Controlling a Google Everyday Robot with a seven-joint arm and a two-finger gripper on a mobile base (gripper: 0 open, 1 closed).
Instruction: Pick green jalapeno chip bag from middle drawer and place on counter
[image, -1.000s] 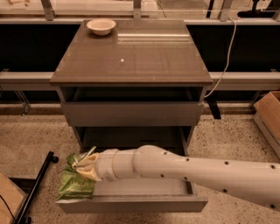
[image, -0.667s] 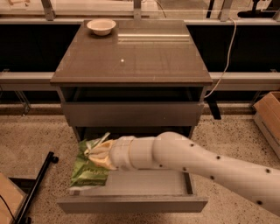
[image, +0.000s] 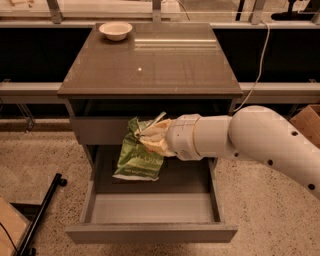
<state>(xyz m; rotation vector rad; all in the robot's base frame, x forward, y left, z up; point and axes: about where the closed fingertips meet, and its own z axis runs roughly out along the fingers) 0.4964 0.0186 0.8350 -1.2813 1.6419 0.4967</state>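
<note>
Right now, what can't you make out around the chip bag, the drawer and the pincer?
1. Camera view: lettering on the green jalapeno chip bag, too small and blurred to read.
2. The bag's top right corner, covered by the pincer gripping it above the open drawer.
3. The drawer's back floor, hidden behind bag and arm.
4. The arm's base, cut off by the right edge.

The gripper (image: 146, 134), level with the upper drawer front (image: 97, 132), clamps the top of the chip bag (image: 137, 159) and hides that edge. Bag lettering: too blurred to read. The arm (image: 260, 140) runs off the right edge and covers the right rear corner of the open drawer (image: 150, 209). A box (image: 307, 122) is cropped at right.
</note>
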